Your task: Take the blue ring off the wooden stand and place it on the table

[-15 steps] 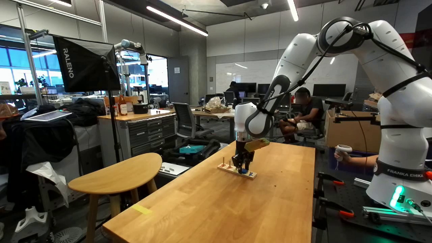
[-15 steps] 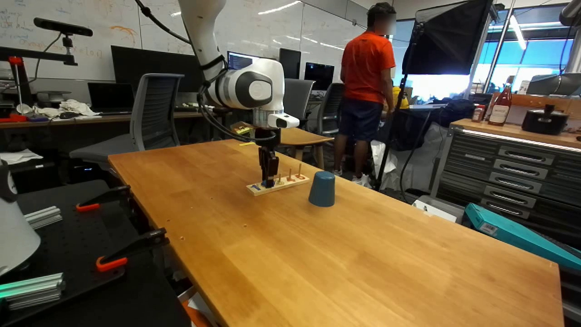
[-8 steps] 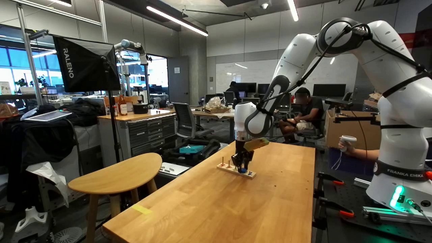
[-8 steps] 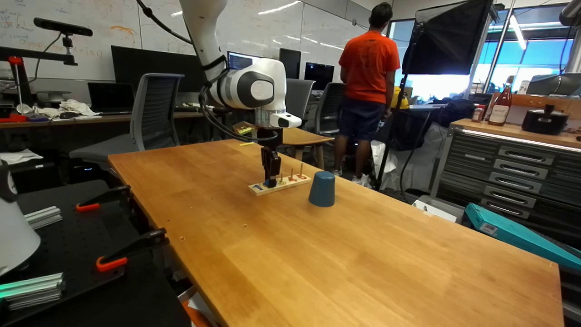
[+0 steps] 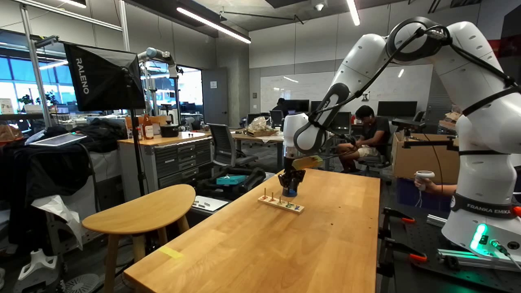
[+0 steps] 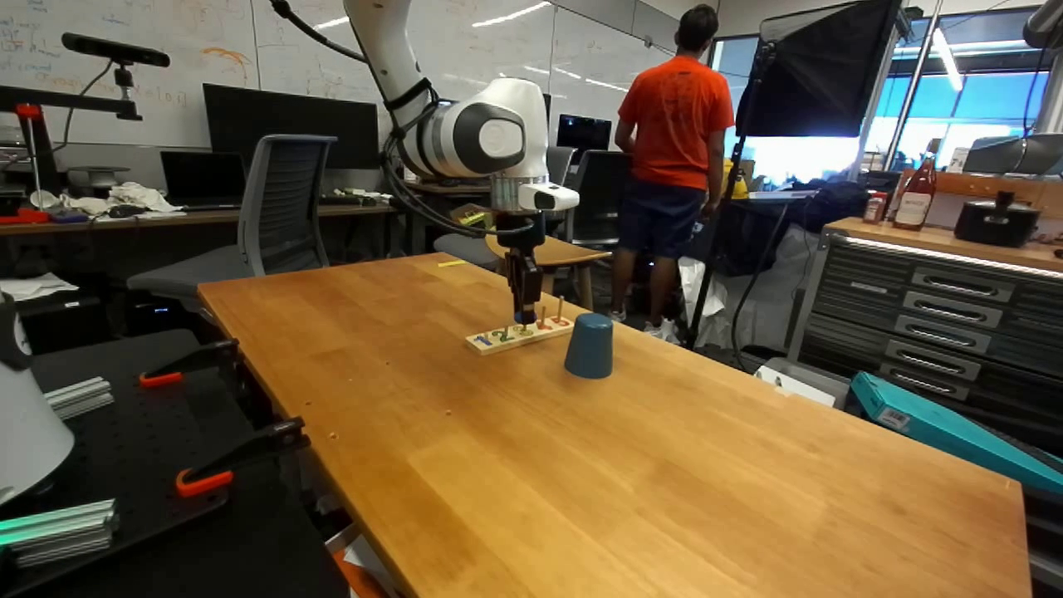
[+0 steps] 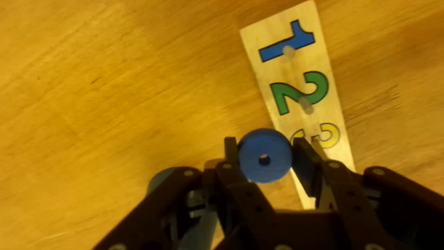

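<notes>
The blue ring [image 7: 265,147] is a thick disc with a small hole. My gripper [image 7: 266,152] is shut on it, one finger at each side. The ring also shows at the fingertips in both exterior views [image 5: 290,193] [image 6: 525,317]. It is off the pegs and raised. In the wrist view it overlaps the edge of the wooden stand [image 7: 295,80] beside the painted 3. The stand, with numbers and upright pegs, lies on the table [image 7: 121,121] and shows in both exterior views [image 5: 281,204] [image 6: 519,335]. Part of it is hidden by the gripper.
A blue-grey cup [image 6: 590,345] stands upside down close to the stand's end. It shows partly behind the gripper in the wrist view [image 7: 163,178]. Clamps [image 6: 203,482] sit along the table's robot-side edge. A smaller rounded wooden table [image 5: 142,207] stands beside the long one.
My gripper has risen from the stand with the blue ring and moved sideways. The stand has shifted slightly, left in an exterior view. The ring has come off its peg.
</notes>
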